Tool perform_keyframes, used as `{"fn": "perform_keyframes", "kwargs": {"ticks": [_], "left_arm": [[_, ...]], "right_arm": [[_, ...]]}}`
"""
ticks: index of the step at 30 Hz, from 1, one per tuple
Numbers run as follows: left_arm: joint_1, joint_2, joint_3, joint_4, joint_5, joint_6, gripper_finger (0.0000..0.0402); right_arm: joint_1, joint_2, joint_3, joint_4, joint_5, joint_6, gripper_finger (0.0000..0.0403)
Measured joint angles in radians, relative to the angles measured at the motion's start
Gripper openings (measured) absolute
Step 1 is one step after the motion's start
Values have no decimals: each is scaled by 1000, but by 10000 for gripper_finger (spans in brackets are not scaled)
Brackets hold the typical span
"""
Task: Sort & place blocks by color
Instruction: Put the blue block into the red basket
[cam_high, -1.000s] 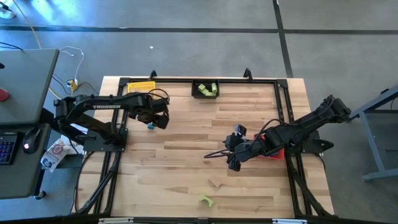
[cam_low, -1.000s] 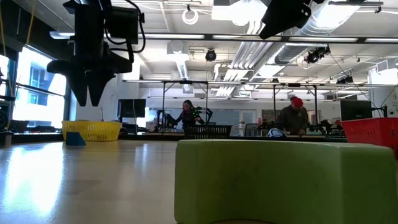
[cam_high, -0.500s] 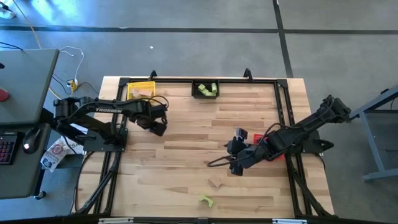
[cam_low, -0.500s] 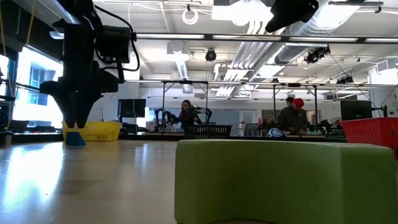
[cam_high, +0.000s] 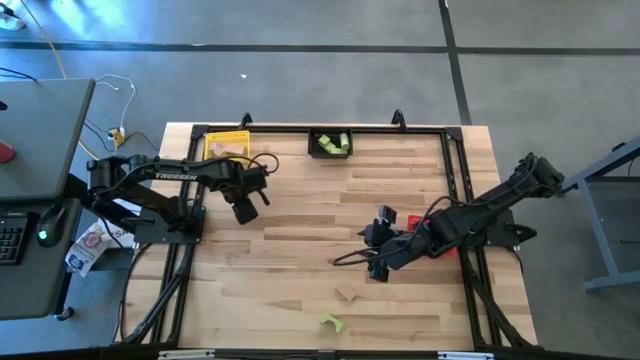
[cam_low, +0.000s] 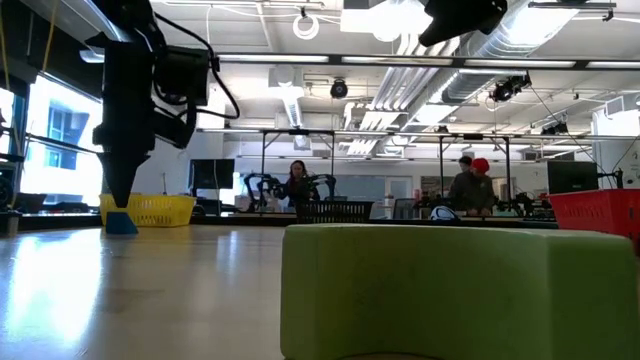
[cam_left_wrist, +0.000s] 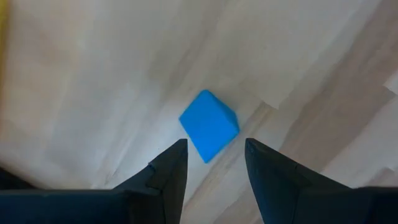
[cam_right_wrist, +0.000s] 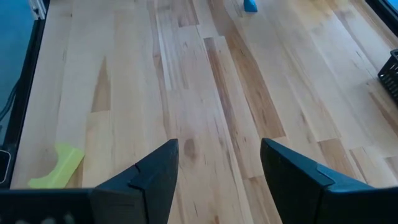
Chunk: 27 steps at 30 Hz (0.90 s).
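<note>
High view: a light wooden table (cam_high: 300, 250) carries two dark arms. The left gripper (cam_high: 244, 209) hangs over the table's left part, just in front of the yellow bin (cam_high: 226, 143) at the far edge. Left wrist view: its two dark fingers (cam_left_wrist: 168, 168) stand apart, and a small blue cube (cam_left_wrist: 209, 124) lies on the wood just ahead of the tips, not touched by either. Low view: the same gripper points straight down at far left, its tips just above the blue cube (cam_low: 121, 222), with the yellow bin (cam_low: 150, 209) behind.

High view, right side: the right gripper (cam_high: 375, 262) is held high over the table's right-centre, beside the red bin (cam_high: 443, 246), mostly hidden under the arm. Right wrist view: its fingers (cam_right_wrist: 152, 171) are spread and hold nothing.

A black bin (cam_high: 329, 143) at the far edge holds light green blocks (cam_high: 336, 142). Near the front edge lie a tan wooden block (cam_high: 346, 294) and a light green arch block (cam_high: 331, 322), close together; the arch block fills the low view's foreground. Three people (cam_low: 470, 188) show in the room behind.
</note>
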<state>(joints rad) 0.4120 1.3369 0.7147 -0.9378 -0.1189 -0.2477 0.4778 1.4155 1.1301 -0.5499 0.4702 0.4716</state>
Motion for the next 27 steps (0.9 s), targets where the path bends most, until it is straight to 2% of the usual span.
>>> {"fn": "perform_keyframes", "kwargs": {"ticks": [7, 11, 20, 27], "left_arm": [[-6, 0, 0, -23, 51, 24, 145], [-15, 0, 0, -72, 10, 19, 145], [-15, 1, 0, -61, 6, 20, 145], [-25, 101, 0, -56, 3, 17, 145]], "right_arm": [[0, 0, 0, 0, 0, 21, 213], [0, 0, 0, 0, 0, 20, 213], [0, 0, 0, 0, 0, 18, 213], [0, 0, 0, 0, -1, 18, 213]]}}
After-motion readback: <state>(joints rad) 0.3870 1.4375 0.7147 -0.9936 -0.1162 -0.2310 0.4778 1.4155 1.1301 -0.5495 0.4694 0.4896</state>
